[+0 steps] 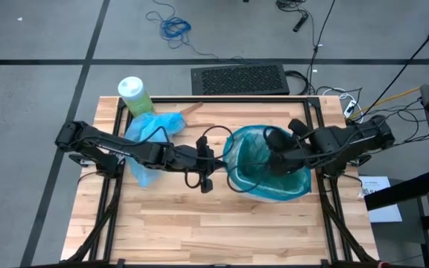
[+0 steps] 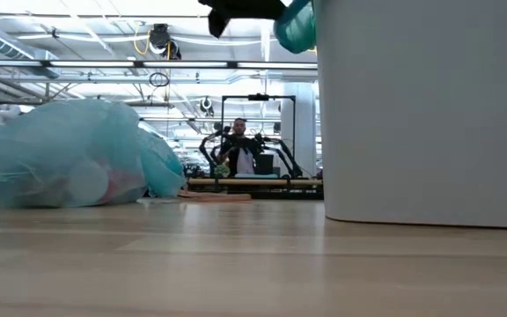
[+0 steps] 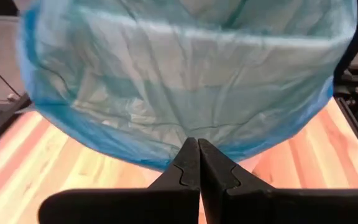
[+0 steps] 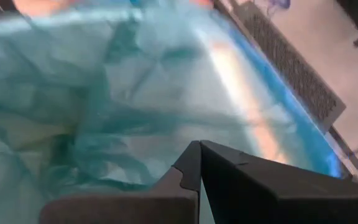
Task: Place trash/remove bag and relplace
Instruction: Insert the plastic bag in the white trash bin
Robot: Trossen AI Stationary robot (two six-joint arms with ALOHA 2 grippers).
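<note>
1. right gripper (image 4: 199, 163) in the foreground, jaws pressed together with no gap between them.
2. crinkled teal-green plastic bag (image 4: 92, 106) fills most of the frame, directly ahead of the jaws; contact cannot be confirmed.
3. dark perforated mat (image 4: 288, 71) lies on the grey floor (image 4: 316, 31) beyond the bag.

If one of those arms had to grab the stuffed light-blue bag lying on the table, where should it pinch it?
Probably at the gathered, twisted neck of the light-blue bag, which points toward the table's middle. That bunched plastic is thin enough for two fingers, while the body is round and bulging. The left gripper, nearest, could come at it from above.
</note>
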